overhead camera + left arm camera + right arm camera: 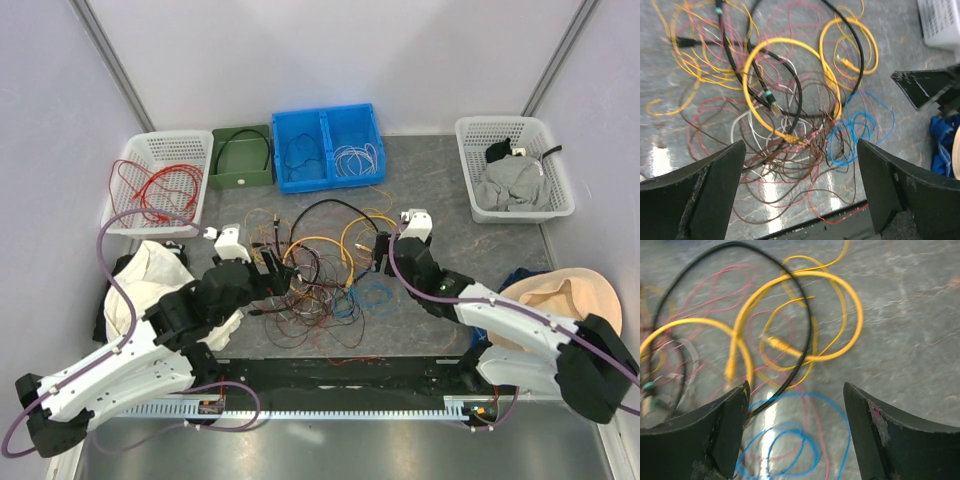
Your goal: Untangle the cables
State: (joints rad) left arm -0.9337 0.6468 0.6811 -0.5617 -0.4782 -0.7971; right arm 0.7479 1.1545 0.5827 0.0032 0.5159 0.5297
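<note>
Left, right jaws parted, empty, over tangled cables [320,265].

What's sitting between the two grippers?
The cables, one tangled heap, fill the gap between the left gripper and the right gripper; the top external view shows it.

Containers and soft items are ringing the grey table [430,170].
A white basket [178,135] is sitting at 10 o'clock, a green bin [240,181] and a blue two-compartment bin [330,183] near 12, a second white basket [520,214] holding grey cloth [510,185] at 2. A tan hat [560,298] is lying at 4, a cream cloth [150,272] at 8.
</note>
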